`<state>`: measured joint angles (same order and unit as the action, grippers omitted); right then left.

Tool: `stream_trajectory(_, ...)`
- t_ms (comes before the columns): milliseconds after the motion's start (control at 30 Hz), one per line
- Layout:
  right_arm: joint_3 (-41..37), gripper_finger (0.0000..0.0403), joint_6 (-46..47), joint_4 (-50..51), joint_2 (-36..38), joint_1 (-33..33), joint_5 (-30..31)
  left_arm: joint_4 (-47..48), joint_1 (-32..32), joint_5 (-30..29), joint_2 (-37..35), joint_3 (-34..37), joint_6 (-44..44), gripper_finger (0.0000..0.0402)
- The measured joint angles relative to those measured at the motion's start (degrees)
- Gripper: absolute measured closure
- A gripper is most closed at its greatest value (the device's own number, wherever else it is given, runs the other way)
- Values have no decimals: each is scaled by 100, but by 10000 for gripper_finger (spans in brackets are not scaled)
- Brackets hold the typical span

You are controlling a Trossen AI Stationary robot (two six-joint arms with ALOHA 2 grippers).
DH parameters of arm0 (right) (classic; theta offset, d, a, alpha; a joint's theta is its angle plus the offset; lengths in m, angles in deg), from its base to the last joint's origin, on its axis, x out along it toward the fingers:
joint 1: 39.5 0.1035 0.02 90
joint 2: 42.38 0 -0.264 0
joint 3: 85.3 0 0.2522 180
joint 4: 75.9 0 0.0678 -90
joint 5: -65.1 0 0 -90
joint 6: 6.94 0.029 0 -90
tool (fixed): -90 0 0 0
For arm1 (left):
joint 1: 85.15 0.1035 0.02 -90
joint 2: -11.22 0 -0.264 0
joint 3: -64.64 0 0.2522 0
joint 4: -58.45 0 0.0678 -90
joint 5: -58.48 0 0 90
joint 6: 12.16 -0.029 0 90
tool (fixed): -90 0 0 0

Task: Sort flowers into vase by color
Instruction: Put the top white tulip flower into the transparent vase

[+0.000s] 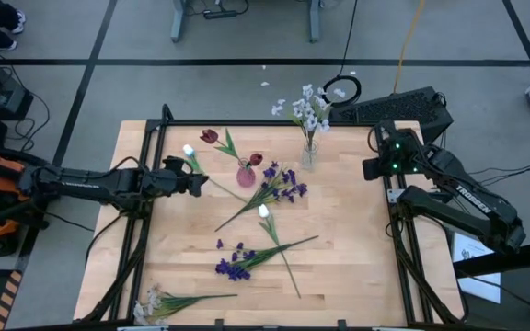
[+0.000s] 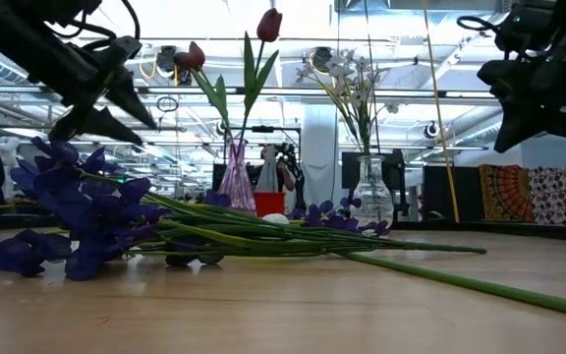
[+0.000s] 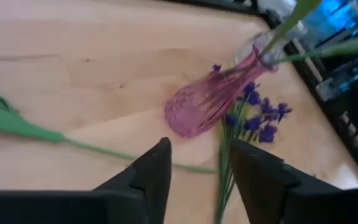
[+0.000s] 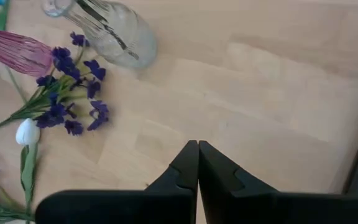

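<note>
A pink vase (image 1: 246,175) holds two dark red tulips (image 1: 209,136), and a clear vase (image 1: 309,154) holds a spray of tiny white blossoms (image 1: 311,108). On the table lie two purple clusters (image 1: 283,184) (image 1: 233,265), two white tulips (image 1: 190,152) (image 1: 264,211) and another white spray (image 1: 155,303). My left gripper (image 3: 199,168) is open and raised above the table, left of the pink vase (image 3: 204,106), over a white tulip's stem (image 3: 104,149). My right gripper (image 4: 197,146) is shut and empty, hovering near the table's right edge.
Black frame rails (image 1: 145,211) run along the table's left and right sides. Bare wood (image 1: 357,248) lies between the flowers and the right rail. Beyond the far edge, loose white petals (image 1: 279,108) and cables (image 1: 343,89) lie on the floor.
</note>
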<state>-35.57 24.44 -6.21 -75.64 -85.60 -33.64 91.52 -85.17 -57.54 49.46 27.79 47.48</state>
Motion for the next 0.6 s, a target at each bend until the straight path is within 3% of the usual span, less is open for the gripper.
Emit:
stream_trajectory(200, 0, 402, -164, 11, 0, 1, -3, -221, 74, -122, 61, -157, 398, 222)
stream_trajectory(400, 0, 403, -616, -82, 0, 1, 3, 1219, 563, -137, 570, -577, 1866, 222)
stream_trajectory(600, 0, 403, -1126, -142, 0, 1, 10, 1399, 1322, 592, 1597, -640, 2876, 222)
